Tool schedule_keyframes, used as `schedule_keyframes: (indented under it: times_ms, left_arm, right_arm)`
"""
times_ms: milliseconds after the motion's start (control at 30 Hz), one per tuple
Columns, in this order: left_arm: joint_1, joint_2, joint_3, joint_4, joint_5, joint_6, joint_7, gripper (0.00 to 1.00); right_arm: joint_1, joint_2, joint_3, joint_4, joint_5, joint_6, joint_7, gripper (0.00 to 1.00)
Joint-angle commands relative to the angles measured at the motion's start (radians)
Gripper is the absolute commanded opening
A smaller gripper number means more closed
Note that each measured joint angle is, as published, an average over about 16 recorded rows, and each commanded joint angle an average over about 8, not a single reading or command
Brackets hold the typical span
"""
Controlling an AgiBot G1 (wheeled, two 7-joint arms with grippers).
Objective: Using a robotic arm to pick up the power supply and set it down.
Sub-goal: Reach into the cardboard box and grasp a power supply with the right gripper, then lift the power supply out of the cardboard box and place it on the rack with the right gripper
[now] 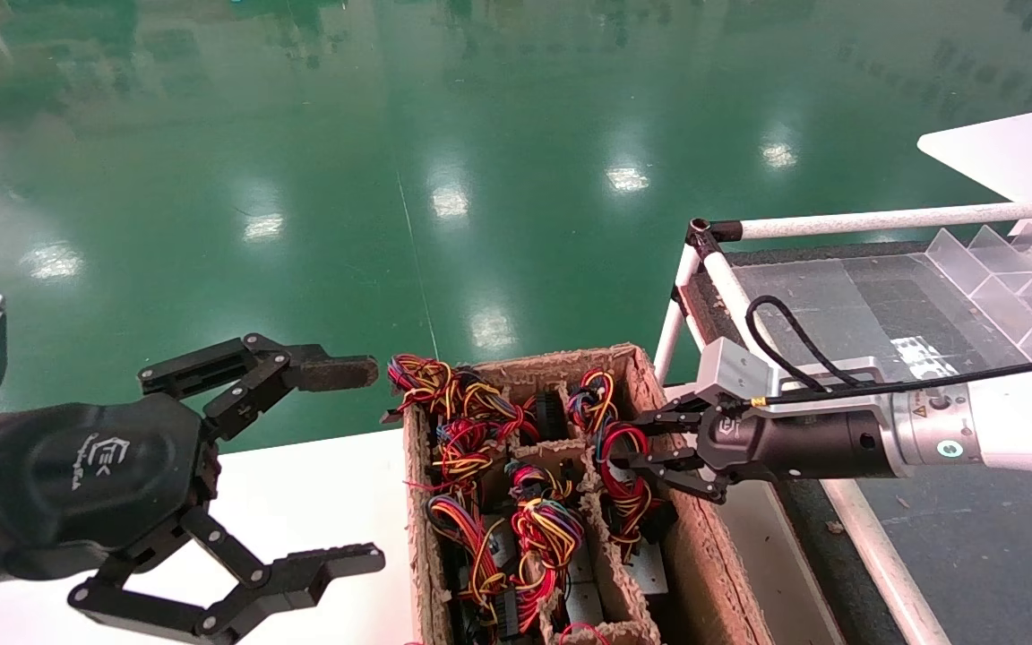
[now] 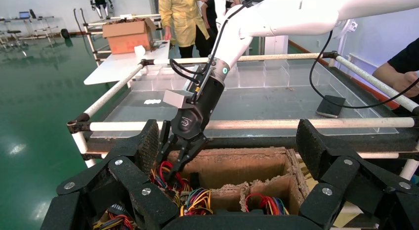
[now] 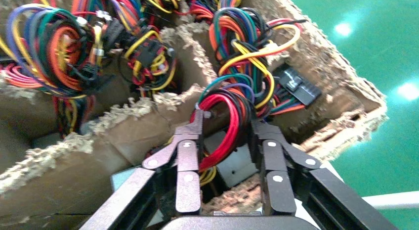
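A power supply (image 3: 237, 163) sits low in the right-hand row of the brown pulp carton (image 1: 561, 362); only part of its grey box shows under its red, yellow and black wire bundle (image 1: 625, 488). My right gripper (image 3: 226, 123) reaches into that compartment, and its fingers are closing on the red and black wires from both sides. In the left wrist view the right gripper (image 2: 173, 173) points down into the wires at the carton's corner. My left gripper (image 1: 374, 464) hangs wide open and holding nothing, left of the carton over the white table (image 1: 301, 502).
Several more wire bundles (image 1: 480, 430) fill the carton's other compartments. To the right stands a white-tube rack (image 1: 874, 219) with a clear sheet and clear dividers (image 1: 1009, 278). A dark flat device (image 2: 331, 105) lies on the rack. People (image 2: 185, 17) stand behind it on the green floor.
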Motion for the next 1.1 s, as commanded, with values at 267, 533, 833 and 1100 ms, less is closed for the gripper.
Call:
schedule_keyframes:
  times_ms: [267,533,833,1100]
  left_arm:
    - [0.0,0.0,0.0,0.0,0.0,0.0,0.0,1.0]
    - [0.0,0.0,0.0,0.0,0.0,0.0,0.0,1.0]
    - [0.0,0.0,0.0,0.0,0.0,0.0,0.0,1.0]
    - [0.0,0.0,0.0,0.0,0.0,0.0,0.0,1.0]
  right_arm:
    - [0.01,-0.016,0.006,-0.058,0.008,0.0,-0.035,0.0]
    - [0.017,-0.026,0.008,-0.091,0.011,-0.001,-0.053,0.0]
    - [0.034,-0.015,0.028,-0.101,0.041,-0.031,-0.089,0.0]
    - [0.078,0.011,0.053,-0.085,0.077,-0.07,-0.111,0.0]
